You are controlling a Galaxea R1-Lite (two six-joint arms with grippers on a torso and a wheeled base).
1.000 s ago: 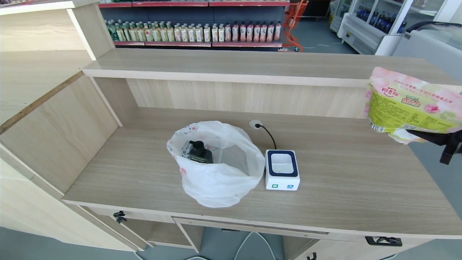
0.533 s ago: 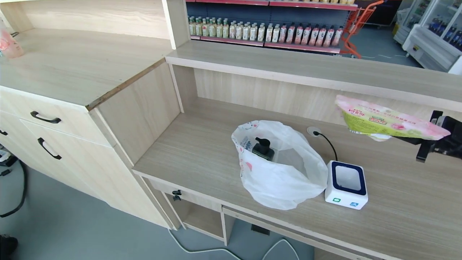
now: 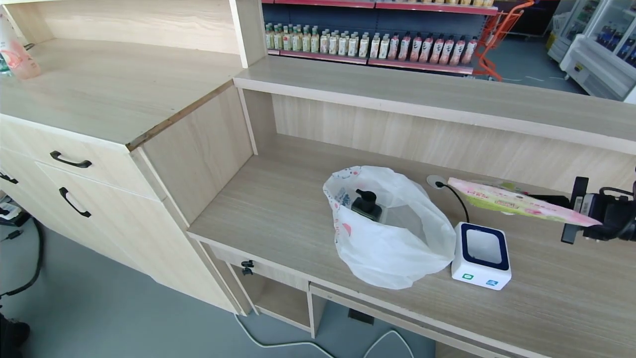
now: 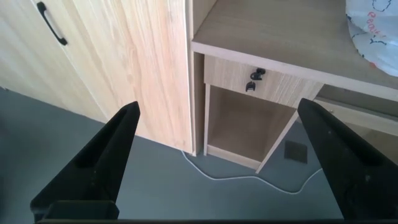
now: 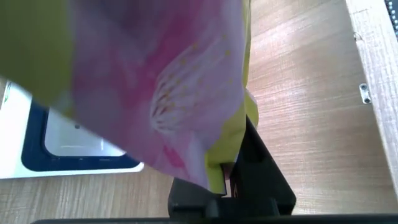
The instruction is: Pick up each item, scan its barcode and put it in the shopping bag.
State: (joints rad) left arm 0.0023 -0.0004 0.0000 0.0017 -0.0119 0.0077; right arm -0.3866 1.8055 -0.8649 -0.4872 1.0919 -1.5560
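Observation:
A pink and green snack pouch hangs flat above the counter, just past the white scanner with its dark blue frame. My right gripper is shut on the pouch's right end. In the right wrist view the pouch covers most of the picture, with the scanner beneath it. A white shopping bag stands open left of the scanner, and a black pump bottle sits inside it. My left gripper is open, hanging off the counter's front above the grey floor.
A black cable runs from a counter grommet to the scanner. A raised ledge borders the counter at the back, and a taller cabinet with drawers stands at the left. A pink bottle stands on that cabinet.
The head camera swung left, then held nearly still. My right gripper lowered the pouch and tipped it flat, bringing it from high at the right down close above the scanner.

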